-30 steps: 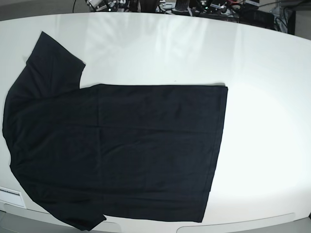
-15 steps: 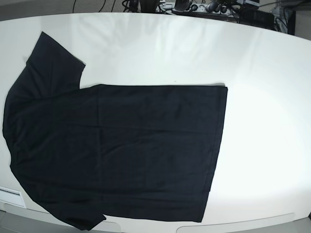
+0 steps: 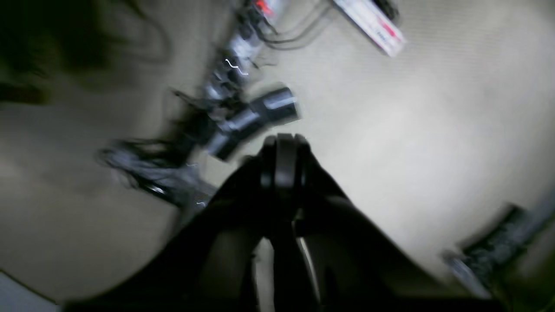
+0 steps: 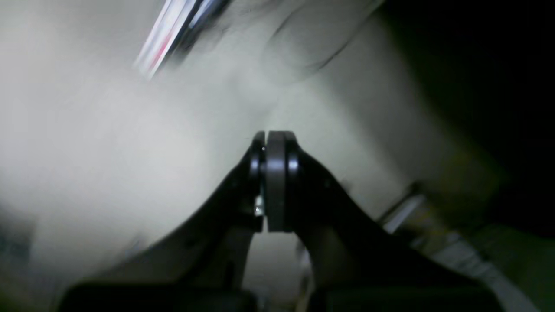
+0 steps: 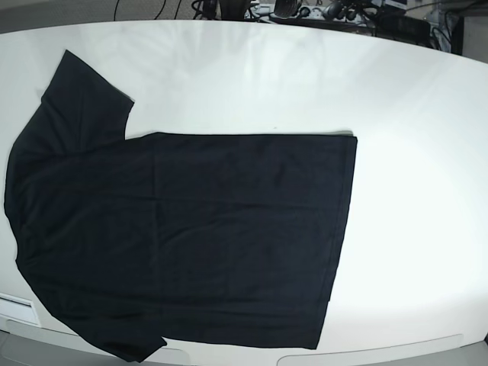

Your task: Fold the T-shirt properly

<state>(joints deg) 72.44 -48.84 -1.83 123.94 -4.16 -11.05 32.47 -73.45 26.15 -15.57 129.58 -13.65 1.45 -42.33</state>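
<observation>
The black T-shirt (image 5: 183, 229) lies spread flat on the white table (image 5: 412, 152), its hem to the right and its sleeves at the left, one at the top left and one at the lower left. Neither arm shows in the base view. In the left wrist view my left gripper (image 3: 284, 158) is shut and empty, seen against a blurred floor. In the right wrist view my right gripper (image 4: 273, 156) is shut and empty, also away from the table. The T-shirt does not show in either wrist view.
Cables and equipment (image 5: 305, 11) sit beyond the table's far edge. The left wrist view shows blurred cables and a dark cylinder (image 3: 256, 117) on the floor. The shirt's lower left sleeve reaches the table's front edge (image 5: 137, 352).
The T-shirt has not moved. The clutter along the far edge of the table looks different from one second ago.
</observation>
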